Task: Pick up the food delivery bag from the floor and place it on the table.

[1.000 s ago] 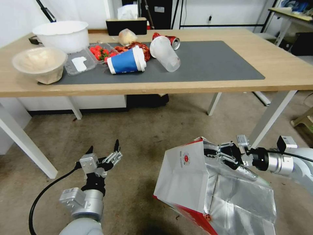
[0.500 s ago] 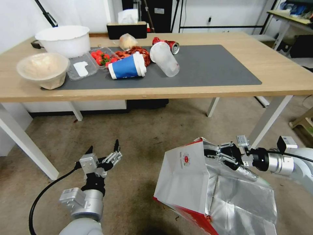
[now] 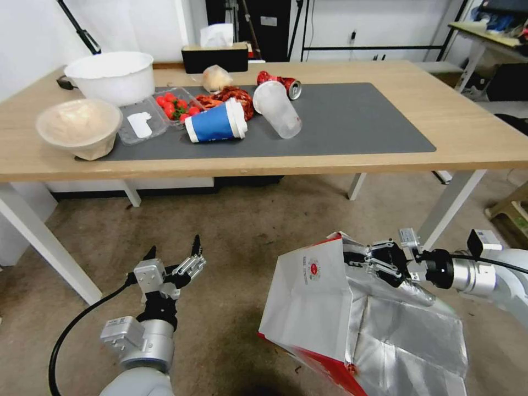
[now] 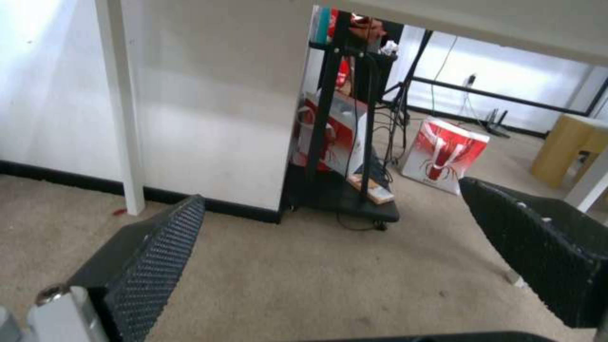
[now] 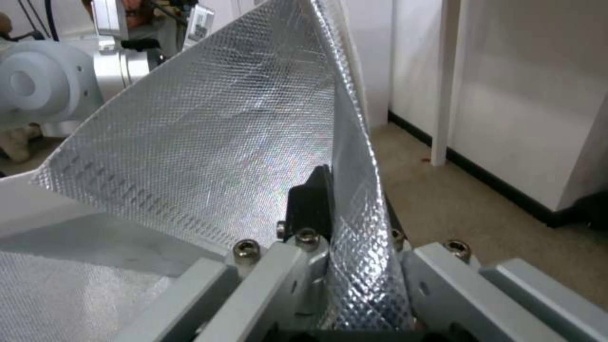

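Food delivery bag (image 3: 313, 300): you are seeing it hanging tilted at the robot's right, over the floor (image 3: 236, 231), its foil lining showing, short of the worktop (image 3: 467, 118).
Right hand (image 3: 367, 258): it is pinching the bag's upper rim; in the right wrist view the foil wall (image 5: 355, 266) is sitting clamped between its fingers.
Left hand (image 3: 173, 254): it is hovering low over the floor at the robot's left, fingers spread and holding nothing, well apart from the bag.
Worktop: it is carrying a tipped blue paper cup (image 3: 215, 122), a clear plastic cup (image 3: 276, 109), strawberries (image 3: 173, 104) and two bowls.
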